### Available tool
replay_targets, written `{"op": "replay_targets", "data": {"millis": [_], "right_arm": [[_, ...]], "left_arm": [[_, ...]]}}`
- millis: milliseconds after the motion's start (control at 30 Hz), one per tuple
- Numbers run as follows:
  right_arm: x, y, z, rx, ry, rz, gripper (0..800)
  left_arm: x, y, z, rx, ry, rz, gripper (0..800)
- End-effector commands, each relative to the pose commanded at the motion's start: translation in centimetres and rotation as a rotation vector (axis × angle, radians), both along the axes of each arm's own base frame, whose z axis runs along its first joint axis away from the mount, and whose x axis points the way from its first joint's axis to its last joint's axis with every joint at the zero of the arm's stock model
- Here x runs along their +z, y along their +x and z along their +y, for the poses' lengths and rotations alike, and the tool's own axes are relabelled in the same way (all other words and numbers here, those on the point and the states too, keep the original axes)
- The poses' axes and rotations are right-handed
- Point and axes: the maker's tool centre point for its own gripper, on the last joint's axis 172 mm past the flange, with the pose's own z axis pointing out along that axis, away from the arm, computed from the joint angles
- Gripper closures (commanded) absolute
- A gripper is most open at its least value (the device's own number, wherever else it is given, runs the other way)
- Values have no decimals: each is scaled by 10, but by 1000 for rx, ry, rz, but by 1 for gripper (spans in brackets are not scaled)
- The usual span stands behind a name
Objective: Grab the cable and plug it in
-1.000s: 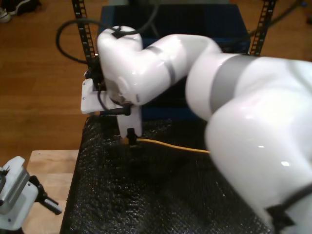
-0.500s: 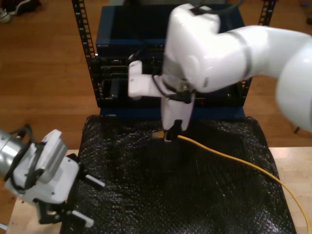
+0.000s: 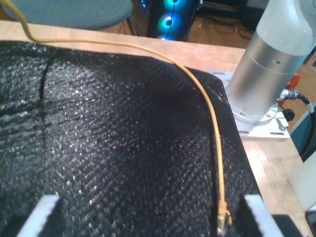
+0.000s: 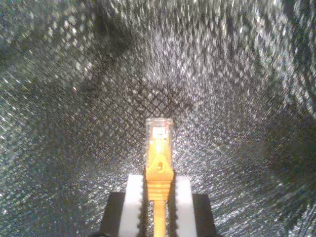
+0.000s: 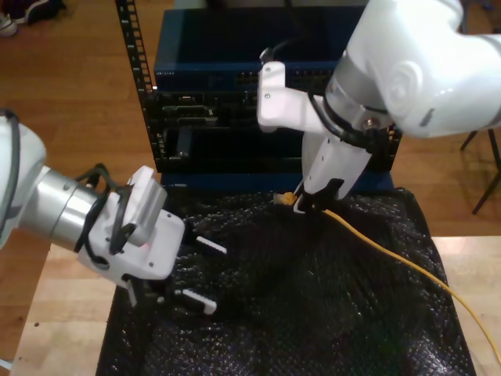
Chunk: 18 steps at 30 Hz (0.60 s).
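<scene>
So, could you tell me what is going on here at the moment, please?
My second gripper is shut on the cable, pinching the yellow boot between its fingers so the clear plug sticks out ahead. It hangs over the black mat, just in front of the equipment rack, and the plug is not in a port yet. The cable trails off toward the exterior view's right. My first gripper is open and empty, low over the mat at the exterior view's left.
</scene>
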Motion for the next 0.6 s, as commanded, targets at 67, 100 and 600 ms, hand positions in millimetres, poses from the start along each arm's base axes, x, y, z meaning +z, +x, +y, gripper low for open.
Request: {"op": "replay_targets", "data": {"millis": [67,100,600], "right_arm": [[7,-3,-1,-10,19,3,794],[11,-3,-2,-17,29,3,794],[19,-24,-10,-69,101,84,794]], "left_arm": [[4,5,-10,1,-5,-9,0],[5,6,-16,-3,-9,-16,0],[31,43,-52,10,-29,-117,1]]}}
